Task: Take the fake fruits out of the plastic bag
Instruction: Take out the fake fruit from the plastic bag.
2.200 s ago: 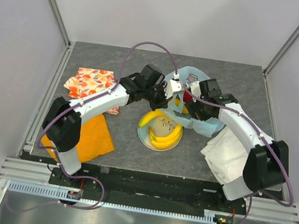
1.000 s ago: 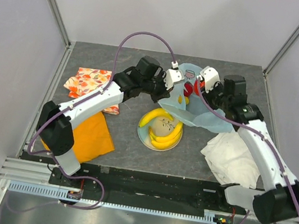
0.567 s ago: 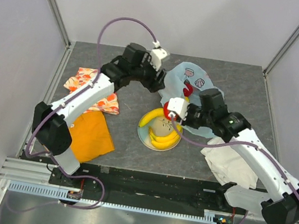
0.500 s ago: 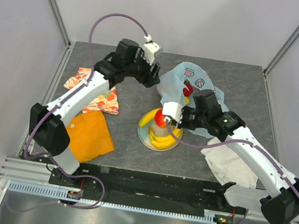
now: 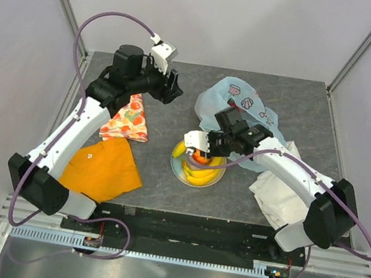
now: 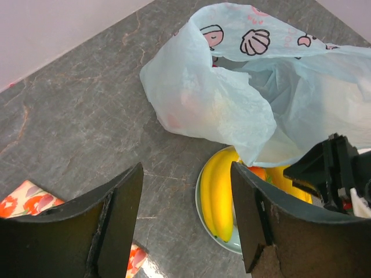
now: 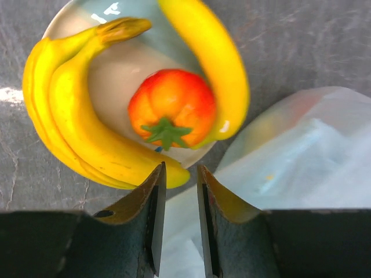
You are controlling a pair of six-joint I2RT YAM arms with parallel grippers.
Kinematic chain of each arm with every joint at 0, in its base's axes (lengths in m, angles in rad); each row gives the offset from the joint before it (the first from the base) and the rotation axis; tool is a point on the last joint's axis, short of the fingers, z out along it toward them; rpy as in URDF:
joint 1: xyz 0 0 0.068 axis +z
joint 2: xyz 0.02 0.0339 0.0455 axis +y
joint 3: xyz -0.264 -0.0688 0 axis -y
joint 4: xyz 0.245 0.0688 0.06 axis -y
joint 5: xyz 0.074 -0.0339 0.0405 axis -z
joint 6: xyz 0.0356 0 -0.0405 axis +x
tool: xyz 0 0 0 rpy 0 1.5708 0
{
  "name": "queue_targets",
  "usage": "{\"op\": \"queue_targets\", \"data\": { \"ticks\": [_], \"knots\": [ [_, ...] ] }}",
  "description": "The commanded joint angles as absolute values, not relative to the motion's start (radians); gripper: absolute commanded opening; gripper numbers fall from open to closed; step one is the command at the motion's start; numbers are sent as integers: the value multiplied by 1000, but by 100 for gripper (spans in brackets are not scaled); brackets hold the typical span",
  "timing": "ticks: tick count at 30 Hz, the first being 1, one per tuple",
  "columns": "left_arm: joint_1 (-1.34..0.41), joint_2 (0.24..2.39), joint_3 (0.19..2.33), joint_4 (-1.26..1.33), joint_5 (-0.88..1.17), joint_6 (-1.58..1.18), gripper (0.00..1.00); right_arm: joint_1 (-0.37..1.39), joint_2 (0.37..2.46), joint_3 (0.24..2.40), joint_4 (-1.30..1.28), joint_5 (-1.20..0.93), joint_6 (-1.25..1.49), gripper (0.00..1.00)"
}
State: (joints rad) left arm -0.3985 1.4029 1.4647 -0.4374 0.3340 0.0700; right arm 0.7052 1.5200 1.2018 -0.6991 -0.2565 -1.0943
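Note:
The light-blue plastic bag [image 5: 237,103] lies crumpled at the back centre, also in the left wrist view [image 6: 232,110]. In front of it a pale plate [image 5: 177,173] carries yellow bananas [image 5: 202,176] and a red-orange fruit [image 7: 171,107] with a green calyx. My right gripper [image 5: 197,151] hovers over the plate, its jaws a narrow gap apart with nothing between them [image 7: 181,168]; the fruit lies just past its fingertips. My left gripper [image 5: 173,89] hangs left of the bag, wide open and empty [image 6: 185,174].
A fruit-patterned cloth [image 5: 126,121] and an orange cloth [image 5: 103,168] lie at the left. A white cloth [image 5: 280,189] lies at the right under the right arm. Grey walls and a metal frame enclose the table.
The left gripper let go of the bag, opened and drew back to the left. The right gripper carried the red-orange fruit from the bag to the plate, where it now lies.

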Motion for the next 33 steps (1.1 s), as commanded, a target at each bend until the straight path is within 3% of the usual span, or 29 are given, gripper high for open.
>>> {"op": "queue_targets", "data": {
  "ticks": [1,7,9,11,13,15,19,28,33],
  "knots": [
    [-391,1379,1436,-413,376,64,70,689,1456,1324,-693,-261,-1003,35],
    [-393,1436,1450,-402,541,90,75,495,1417,1443,-632,-261,-699,36],
    [-400,1456,1473,-400,592,118,81,437,1448,1474,-649,-249,-658,38],
    [-416,1492,1502,-422,636,165,81,382,1500,1476,-661,-241,-628,42],
    [-422,1531,1537,-452,660,186,82,362,1569,1477,-667,-241,-608,53],
    [-422,1555,1595,-508,689,209,82,345,1627,1506,-670,-247,-582,58],
    [-423,1595,1664,-561,698,233,82,327,1822,1603,-673,-236,-493,62],
    [-422,1620,1663,-583,657,227,81,310,2055,1758,-667,-239,-552,62],
    [-422,1631,1661,-592,640,227,80,310,2121,1807,-675,-287,-613,56]
  ]
}}
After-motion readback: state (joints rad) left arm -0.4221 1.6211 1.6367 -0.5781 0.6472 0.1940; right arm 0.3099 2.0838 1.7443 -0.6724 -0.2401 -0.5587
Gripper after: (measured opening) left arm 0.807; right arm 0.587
